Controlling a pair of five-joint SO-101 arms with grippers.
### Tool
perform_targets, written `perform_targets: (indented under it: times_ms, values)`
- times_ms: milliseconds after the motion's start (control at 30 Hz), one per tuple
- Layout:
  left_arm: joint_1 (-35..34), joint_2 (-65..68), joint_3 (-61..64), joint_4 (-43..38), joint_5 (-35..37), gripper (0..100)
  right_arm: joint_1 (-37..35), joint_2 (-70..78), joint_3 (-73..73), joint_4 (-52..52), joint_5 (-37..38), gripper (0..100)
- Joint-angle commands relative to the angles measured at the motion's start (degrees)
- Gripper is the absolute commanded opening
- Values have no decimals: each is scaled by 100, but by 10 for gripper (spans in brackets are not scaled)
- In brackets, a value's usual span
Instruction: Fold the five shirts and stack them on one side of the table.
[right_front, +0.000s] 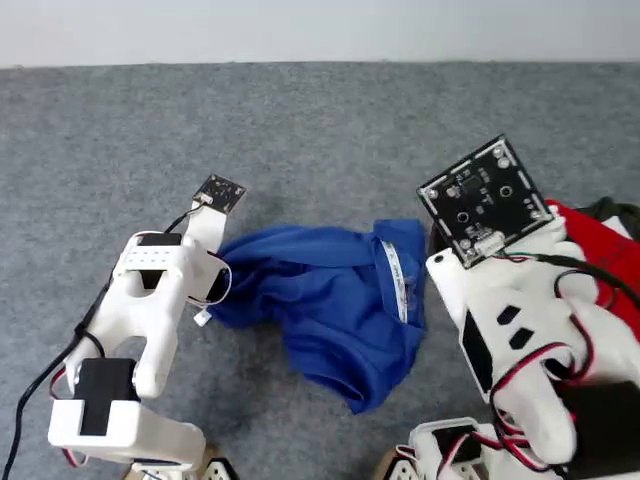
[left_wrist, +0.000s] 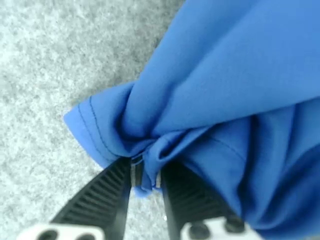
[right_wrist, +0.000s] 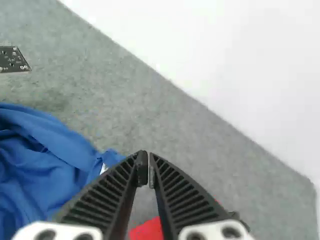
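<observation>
A crumpled blue shirt (right_front: 340, 300) of smooth fabric lies bunched in the middle of the grey, felt-covered counter (right_front: 320, 130), between the two white arms. A pale strip runs along its inside edge nearest the right arm.

The left wrist view brings the grip up close: the left end effector (left_wrist: 145, 175) is clenched on a pinched fold of the blue shirt (left_wrist: 225, 90) just beside a stitched hem, and a corner of cloth fans out over the counter (left_wrist: 45, 60). From the high view the same pinch is largely masked by the left arm's white body, and only the cloth trailing from beneath it can be seen.

The right wrist view shows the right end effector (right_wrist: 148, 170) with its black ribbed jaws pressed together and nothing between them, held above the counter (right_wrist: 200, 135) and aimed toward its far edge and the plain white wall (right_wrist: 225, 60). The blue shirt (right_wrist: 35, 150) lies off to one side of it, apart from the jaws.

A red shirt (right_front: 600, 260) of soft fabric sits at the right edge of the counter, mostly covered from above by the right arm and its red and black wires; a sliver of red shirt (right_wrist: 147, 231) shows beneath the right jaws. A square black circuit board (right_front: 483, 200) rides on the right wrist, and a smaller black circuit board (right_front: 218, 193) on the left.
</observation>
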Motion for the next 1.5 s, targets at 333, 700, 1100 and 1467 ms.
perform_targets:
  times_ms: [333, 700, 1100, 1467]
  values:
    - [-659, 70, -3292, 1802, 62, 16, -374, 848, 2646, -4, -378, 9]
    - [-695, 79, -2536, 1459, 44, 43, -2668, 1771, 4105, -22, 132, 118]
    - [-457, 79, -1420, 870, 62, 111, -5103, 3521, 4607, -620, 527, 121]
    - [-466, 70, -796, 255, 62, 111, -6149, 4488, 4404, -1455, 396, 122]
